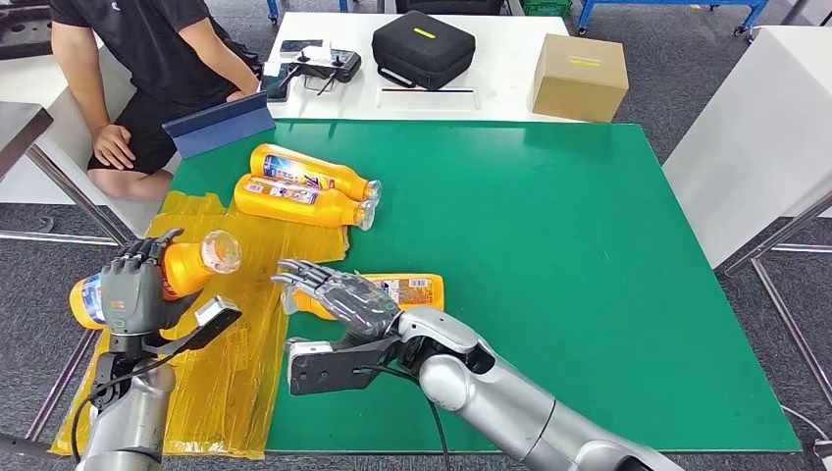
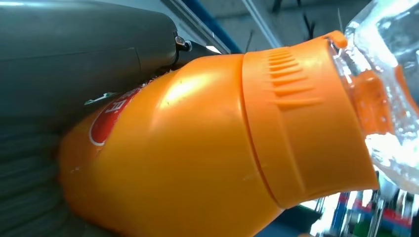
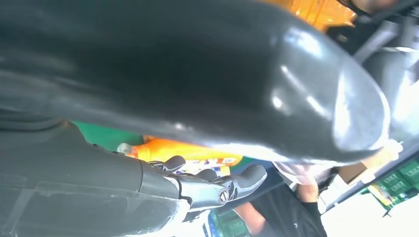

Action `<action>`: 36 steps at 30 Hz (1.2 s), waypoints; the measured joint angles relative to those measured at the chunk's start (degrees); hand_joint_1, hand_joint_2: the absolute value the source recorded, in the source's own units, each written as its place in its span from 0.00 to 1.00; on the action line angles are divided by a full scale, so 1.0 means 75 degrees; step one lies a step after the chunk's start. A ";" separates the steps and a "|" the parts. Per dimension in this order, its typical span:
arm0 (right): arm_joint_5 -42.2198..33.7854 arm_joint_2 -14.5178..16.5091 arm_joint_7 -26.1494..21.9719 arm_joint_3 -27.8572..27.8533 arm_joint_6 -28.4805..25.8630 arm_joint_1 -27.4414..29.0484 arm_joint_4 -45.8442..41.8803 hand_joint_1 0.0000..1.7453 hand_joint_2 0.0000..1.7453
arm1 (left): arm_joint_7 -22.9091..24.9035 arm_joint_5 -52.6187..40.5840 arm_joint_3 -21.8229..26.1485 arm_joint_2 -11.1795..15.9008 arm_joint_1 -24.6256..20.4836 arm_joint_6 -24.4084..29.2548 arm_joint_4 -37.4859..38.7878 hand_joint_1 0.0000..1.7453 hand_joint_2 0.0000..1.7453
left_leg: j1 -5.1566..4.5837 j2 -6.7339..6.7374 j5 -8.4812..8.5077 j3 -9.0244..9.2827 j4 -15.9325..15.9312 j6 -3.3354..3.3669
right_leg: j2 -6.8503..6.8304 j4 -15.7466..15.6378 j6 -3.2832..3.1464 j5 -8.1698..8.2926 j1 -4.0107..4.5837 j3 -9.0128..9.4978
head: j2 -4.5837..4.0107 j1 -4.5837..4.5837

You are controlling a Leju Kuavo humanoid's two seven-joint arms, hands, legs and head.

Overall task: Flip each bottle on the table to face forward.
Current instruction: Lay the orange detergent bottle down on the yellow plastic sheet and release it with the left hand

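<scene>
My left hand (image 1: 132,285) grips an orange bottle (image 1: 182,267) and holds it up over the table's left side, its clear cap pointing right. The same bottle (image 2: 207,148) fills the left wrist view, pressed against the grey hand (image 2: 74,54). My right hand (image 1: 338,294) is spread flat, fingers apart, over another orange bottle (image 1: 417,290) lying on the green table (image 1: 589,245); whether it touches is unclear. The bottles at the back left appear beyond the right hand's fingers (image 3: 217,190). Two more orange bottles (image 1: 309,172) (image 1: 299,201) lie side by side at the back left, caps to the right.
A crumpled yellow plastic sheet (image 1: 231,373) covers the table's left front. A person (image 1: 147,59) sits at the back left beside a blue board (image 1: 221,123). Behind stand a black case (image 1: 422,47), a cardboard box (image 1: 579,77) and a controller (image 1: 319,67).
</scene>
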 joint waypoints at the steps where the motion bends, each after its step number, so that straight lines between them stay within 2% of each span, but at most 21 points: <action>1: 0.0020 -0.0012 0.0026 0.0001 0.0000 0.0016 -0.0074 0.00 0.00 | 0.0014 -0.0100 0.0103 -0.0004 -0.0019 0.0001 0.0180 1.00 1.00 | 0.0000 -0.0001 0.0000 -0.0003 0.0000 0.0000 | 0.0000 0.0000 0.0000 0.0000 0.0000 -0.0003 | 0.0000 0.0001; 3: 0.0216 -0.0045 0.0123 0.0005 -0.0069 0.0069 -0.0246 0.00 0.00 | 0.0054 -0.0246 0.0299 -0.0012 -0.0034 0.0003 0.0482 1.00 1.00 | 0.0000 0.0001 0.0000 -0.0008 0.0000 0.0000 | 0.0001 0.0000 0.0000 0.0000 0.0000 -0.0008 | 0.0000 0.0001; 6: 0.0964 -0.0123 0.0339 0.0002 -0.0543 0.0172 -0.0571 0.00 0.00 | 0.0098 -0.0300 0.0553 -0.0020 -0.0035 0.0005 0.0773 1.00 1.00 | 0.0000 -0.0003 0.0000 -0.0013 0.0000 0.0000 | -0.0001 -0.0001 0.0000 0.0000 -0.0001 -0.0012 | 0.0000 0.0001; 14: 0.2169 -0.0329 0.0783 -0.0212 -0.1327 0.0428 -0.1393 0.00 0.00 | 0.0038 -0.0142 0.0927 -0.0041 -0.0089 0.0021 0.1052 1.00 1.00 | -0.0001 -0.0004 0.0000 -0.0009 0.0000 0.0000 | -0.0001 -0.0001 0.0000 0.0000 -0.0001 -0.0011 | 0.0000 -0.0001; 17: 0.2924 -0.0447 0.1243 -0.0925 -0.1796 0.0695 -0.2011 0.00 0.00 | -0.0010 0.0063 0.1057 -0.0047 -0.0099 0.0021 0.1092 1.00 1.00 | -0.0001 -0.0005 0.0000 -0.0007 0.0000 0.0000 | -0.0001 -0.0001 0.0000 0.0000 -0.0001 -0.0008 | 0.0000 -0.0001; 20: 0.3094 -0.0583 0.1395 -0.1801 -0.1926 0.0871 -0.2488 0.00 0.00 | -0.0018 0.0144 0.1133 -0.0049 -0.0113 0.0021 0.1127 1.00 1.00 | -0.0002 -0.0004 0.0000 -0.0002 0.0000 0.0000 | -0.0001 -0.0001 0.0001 0.0001 -0.0001 -0.0003 | 0.0001 0.0000; 24: 0.3062 -0.0687 0.1314 -0.2696 -0.1892 0.1106 -0.2841 0.00 0.00 | -0.0029 0.0216 0.1188 -0.0059 -0.0135 0.0021 0.1167 1.00 1.00 | -0.0002 -0.0003 0.0000 0.0006 0.0000 0.0000 | 0.0000 -0.0001 0.0004 0.0003 -0.0001 0.0000 | 0.0000 -0.0002; 28: 0.2961 -0.0724 0.0938 -0.3468 -0.1565 0.1251 -0.2898 0.00 0.00 | -0.0057 0.0389 0.1194 -0.0079 -0.0168 0.0021 0.1226 1.00 1.00 | -0.0002 -0.0003 0.0000 0.0008 0.0000 0.0000 | 0.0000 0.0000 0.0004 0.0003 0.0000 0.0003 | 0.0000 -0.0002; 29: 0.2957 -0.0726 0.0868 -0.3613 -0.1477 0.1284 -0.2898 0.00 0.00 | -0.0058 0.0409 0.1193 -0.0092 -0.0186 0.0021 0.1253 0.96 1.00 | -0.0002 -0.0003 0.0000 0.0009 0.0000 0.0000 | 0.0000 0.0000 0.0004 0.0003 0.0000 0.0003 | 0.0000 -0.0002; 32: 0.2999 -0.0699 0.0740 -0.3844 -0.1288 0.1386 -0.2895 0.00 0.00 | -0.0035 0.0342 0.1193 -0.0154 -0.0267 0.0021 0.1369 0.21 0.25 | -0.0001 -0.0006 0.0000 0.0010 0.0000 -0.0001 | -0.0002 0.0001 0.0004 0.0003 0.0001 0.0003 | 0.0000 -0.0003; 33: 0.3017 -0.0684 0.0697 -0.3886 -0.1241 0.1418 -0.2892 0.00 0.00 | -0.0020 0.0305 0.1191 -0.0174 -0.0296 0.0021 0.1437 0.00 0.00 | -0.0001 -0.0008 0.0001 0.0010 0.0000 -0.0001 | -0.0003 0.0001 0.0004 0.0003 0.0001 0.0003 | 0.0000 -0.0004; 36: 0.3029 -0.0660 0.0556 -0.3984 -0.1201 0.1482 -0.2873 0.00 0.00 | 0.0009 0.0237 0.1125 -0.0212 -0.0346 0.0021 0.1704 0.00 0.00 | 0.0000 -0.0009 0.0002 0.0007 0.0000 -0.0002 | -0.0003 0.0003 0.0004 0.0003 0.0001 0.0002 | 0.0000 -0.0003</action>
